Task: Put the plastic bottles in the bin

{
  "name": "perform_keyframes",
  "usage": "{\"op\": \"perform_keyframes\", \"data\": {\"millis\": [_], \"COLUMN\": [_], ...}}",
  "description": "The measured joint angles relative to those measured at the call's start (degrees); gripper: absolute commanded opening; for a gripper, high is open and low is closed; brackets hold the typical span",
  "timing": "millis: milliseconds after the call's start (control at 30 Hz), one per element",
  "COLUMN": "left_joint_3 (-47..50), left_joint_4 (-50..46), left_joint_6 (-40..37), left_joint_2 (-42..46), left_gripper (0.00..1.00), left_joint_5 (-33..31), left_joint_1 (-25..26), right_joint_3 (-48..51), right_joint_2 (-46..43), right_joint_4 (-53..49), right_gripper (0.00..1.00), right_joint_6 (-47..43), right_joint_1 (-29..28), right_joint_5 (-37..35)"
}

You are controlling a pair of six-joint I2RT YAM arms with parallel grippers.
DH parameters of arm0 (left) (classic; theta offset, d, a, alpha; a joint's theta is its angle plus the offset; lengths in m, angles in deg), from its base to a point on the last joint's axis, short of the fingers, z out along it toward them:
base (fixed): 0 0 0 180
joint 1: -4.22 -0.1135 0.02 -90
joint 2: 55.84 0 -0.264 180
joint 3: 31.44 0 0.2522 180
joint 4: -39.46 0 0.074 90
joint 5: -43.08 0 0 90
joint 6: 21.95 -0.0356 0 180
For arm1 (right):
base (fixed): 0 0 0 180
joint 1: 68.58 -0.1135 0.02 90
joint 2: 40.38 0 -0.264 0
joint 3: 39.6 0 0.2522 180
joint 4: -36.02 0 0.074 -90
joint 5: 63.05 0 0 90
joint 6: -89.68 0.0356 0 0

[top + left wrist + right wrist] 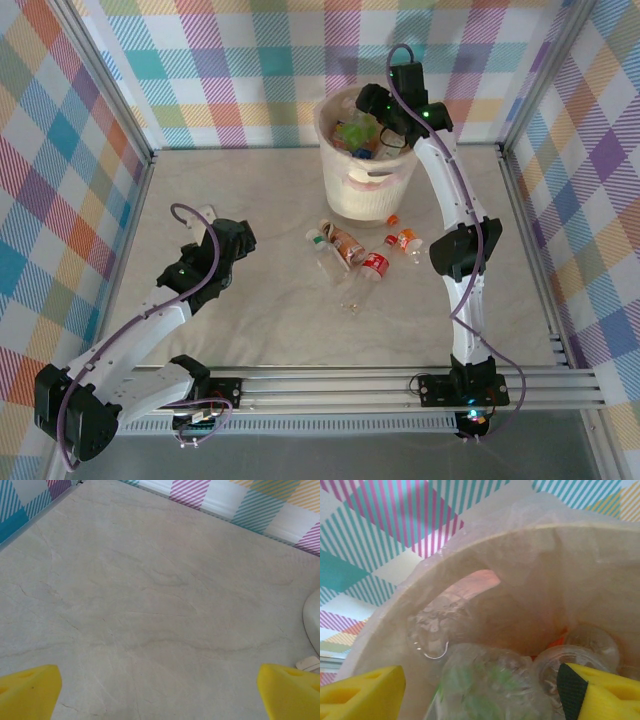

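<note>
From the top external view, I count the job as partly done. The bin (345, 200) stands at the far middle of the table (250, 320) and already has several bottles in it (357, 133), green and orange labels showing above the rim. A handful of bottles on the table (352, 250) lie in a loose cluster just in front of the bin, with red, orange and brown labels among them. Those are what is left to do. My right gripper (385, 128) hangs over the bin's mouth. My left gripper (240, 238) is held high over bare table, well apart from the cluster.

At the left wrist, the left gripper (160, 692) is spread wide and empty, its yellow fingertips (30, 690) at the picture's lower corners with only tabletop between them. The bin's wall (314, 622) just shows at the right edge.

At the right wrist, I am looking down into the bin (560, 580), past its pinkish handle cut-out (470, 585). The right gripper (480, 695) has its jaws parted and grips nothing. Clear bottles (490, 685) lie below it inside, so I judge this delivery finished and the cluster next.
</note>
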Motion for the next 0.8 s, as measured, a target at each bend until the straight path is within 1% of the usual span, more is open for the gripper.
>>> {"op": "perform_keyframes", "data": {"millis": [200,367,600,667,700,800], "left_joint_3": [0.0,0.0,0.0,0.0,0.0,0.0], "left_joint_4": [0.0,0.0,0.0,0.0,0.0,0.0], "left_joint_6": [0.0,0.0,0.0,0.0,0.0,0.0], "left_joint_2": [0.0,0.0,0.0,0.0,0.0,0.0], "left_gripper": [1.0,1.0,1.0,1.0,1.0,1.0], "left_joint_5": [0.0,0.4,1.0,1.0,1.0,1.1], "left_joint_1": [-0.2,-0.3,-0.6,-0.6,-0.6,-0.6], "right_joint_3": [0.0,0.0,0.2,0.3,0.3,0.3], "right_joint_2": [0.0,-0.1,-2.5,-4.1,-5.2,-8.6], "right_joint_4": [-0.9,-1.5,-2.9,-3.9,-4.5,-6.7], "right_gripper": [0.71,0.71,0.87,0.93,0.99,1.0], "right_joint_6": [-2.3,-4.1,-7.0,-8.2,-8.7,-10.1], "right_joint_1": [0.0,0.0,0.0,0.0,0.0,0.0], "right_joint_5": [-3.4,-4.3,-2.9,-2.3,-2.0,-1.4]}}
